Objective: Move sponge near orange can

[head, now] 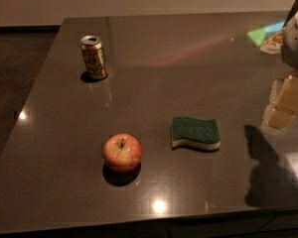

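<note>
The sponge (195, 132), dark green on top with pale yellow foam below, lies flat on the dark table, right of centre. The orange can (94, 57) stands upright at the far left of the table, well apart from the sponge. My gripper (287, 103) hangs at the right edge of the view, to the right of the sponge and a little beyond it. It touches neither object and nothing shows in it.
A red-yellow apple (122, 152) sits on the table (198, 73) left of the sponge, near the front edge. A dark floor lies beyond the table's left edge. The arm's shadow (265, 170) falls on the table's front right.
</note>
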`<move>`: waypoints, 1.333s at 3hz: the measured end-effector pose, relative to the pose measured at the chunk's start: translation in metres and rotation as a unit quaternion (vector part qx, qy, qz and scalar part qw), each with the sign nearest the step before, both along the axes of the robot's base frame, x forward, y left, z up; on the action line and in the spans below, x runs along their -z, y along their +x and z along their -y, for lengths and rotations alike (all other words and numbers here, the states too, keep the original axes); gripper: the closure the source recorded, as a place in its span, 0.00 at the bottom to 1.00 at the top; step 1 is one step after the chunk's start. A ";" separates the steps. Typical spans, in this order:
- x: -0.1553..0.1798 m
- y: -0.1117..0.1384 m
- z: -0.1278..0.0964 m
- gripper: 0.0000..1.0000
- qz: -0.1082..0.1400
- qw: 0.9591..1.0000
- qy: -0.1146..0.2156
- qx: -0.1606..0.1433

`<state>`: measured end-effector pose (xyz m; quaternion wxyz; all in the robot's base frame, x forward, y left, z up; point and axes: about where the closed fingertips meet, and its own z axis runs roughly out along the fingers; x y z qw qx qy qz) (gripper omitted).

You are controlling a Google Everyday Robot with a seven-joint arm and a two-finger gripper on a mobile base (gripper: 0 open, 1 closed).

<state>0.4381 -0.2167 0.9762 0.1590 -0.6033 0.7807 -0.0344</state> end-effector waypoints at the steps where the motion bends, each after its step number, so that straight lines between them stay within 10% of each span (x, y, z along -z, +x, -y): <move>1: 0.000 0.001 -0.001 0.00 0.001 1.000 -0.001 0.001; 4: 0.070 0.005 -0.043 0.00 -0.075 0.997 0.018 -0.026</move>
